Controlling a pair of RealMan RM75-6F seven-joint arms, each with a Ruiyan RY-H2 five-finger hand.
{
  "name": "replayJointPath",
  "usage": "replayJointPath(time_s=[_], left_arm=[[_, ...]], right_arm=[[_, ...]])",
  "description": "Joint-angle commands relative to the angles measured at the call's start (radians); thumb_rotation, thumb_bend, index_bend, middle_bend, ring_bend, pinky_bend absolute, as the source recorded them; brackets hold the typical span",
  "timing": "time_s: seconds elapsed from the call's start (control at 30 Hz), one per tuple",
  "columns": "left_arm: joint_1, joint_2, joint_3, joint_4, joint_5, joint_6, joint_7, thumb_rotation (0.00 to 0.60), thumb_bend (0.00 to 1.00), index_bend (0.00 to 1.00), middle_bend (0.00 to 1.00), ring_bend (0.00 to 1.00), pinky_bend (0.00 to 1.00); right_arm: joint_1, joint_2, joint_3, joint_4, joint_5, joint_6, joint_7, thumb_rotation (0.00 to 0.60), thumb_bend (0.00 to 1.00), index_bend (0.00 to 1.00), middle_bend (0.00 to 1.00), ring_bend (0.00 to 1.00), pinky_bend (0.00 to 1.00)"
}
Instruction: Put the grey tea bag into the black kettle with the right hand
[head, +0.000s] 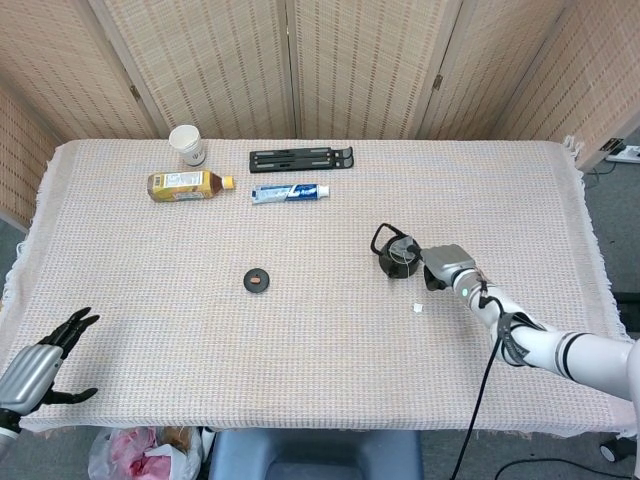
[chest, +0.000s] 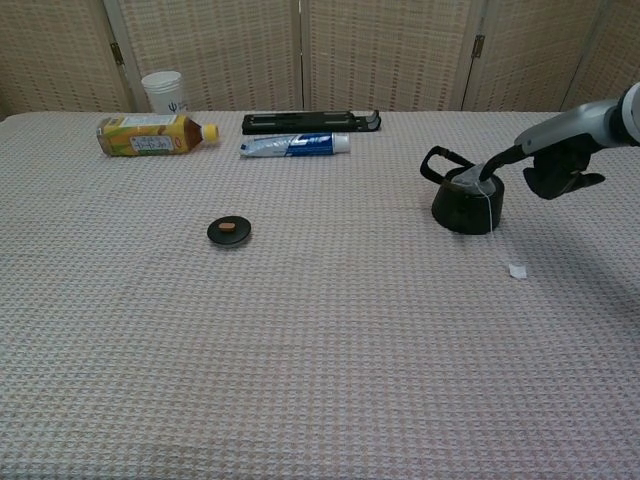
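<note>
The black kettle (head: 397, 258) (chest: 465, 204) stands right of the table's middle with its lid off. The grey tea bag (chest: 473, 179) (head: 403, 250) sits in its mouth, poking above the rim. Its string hangs over the kettle's side to a white tag (chest: 517, 270) (head: 418, 307) on the cloth. My right hand (chest: 558, 168) (head: 446, 266) is just right of the kettle. One outstretched finger (chest: 500, 159) touches the top of the tea bag and the others are curled in, holding nothing. My left hand (head: 38, 366) hovers at the near left corner, fingers spread and empty.
A small black lid (head: 258, 279) (chest: 229, 230) lies left of the kettle. At the back are a white cup (head: 187, 144), a yellow drink bottle (head: 188, 185) on its side, a toothpaste tube (head: 290, 192) and a black stand (head: 301, 158).
</note>
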Motion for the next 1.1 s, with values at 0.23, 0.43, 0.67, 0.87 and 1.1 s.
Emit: replayJointPath(time_s=[0.23,0.43,0.67,0.87,1.1], left_arm=[[-0.002,0.001,0.0,0.004,0.0,-0.003,-0.011,0.6,0.1,0.0,0.01,0.14,0.33],[-0.005,0.002,-0.001,0.007,-0.003,-0.008,-0.016,0.6,0.1,0.0,0.01,0.14,0.33],[-0.006,0.003,-0.002,0.009,-0.004,-0.008,-0.02,0.6,0.1,0.0,0.01,0.14,0.33],[-0.009,0.0,-0.001,0.01,-0.004,-0.014,-0.013,0.6,0.1,0.0,0.01,0.14,0.33],[-0.011,-0.007,-0.002,-0.004,-0.008,-0.022,0.022,0.6,0.1,0.0,0.01,0.14,0.33]], right_arm=[[0.02,-0.054,-0.023,0.067,-0.023,-0.021,0.047,0.6,1.0,0.0,1.0,0.85,0.84],[0.034,-0.09,-0.044,0.116,-0.035,-0.047,0.073,0.6,1.0,0.0,1.0,0.85,0.84],[0.046,-0.1,-0.053,0.133,-0.051,-0.06,0.11,0.6,1.0,0.0,1.0,0.85,0.84],[0.003,0.014,-0.013,-0.002,-0.134,0.027,0.159,0.6,1.0,0.0,1.0,0.85,0.84],[-0.085,0.193,0.021,-0.214,-0.273,0.128,0.205,0.6,0.98,0.0,0.86,0.75,0.78]])
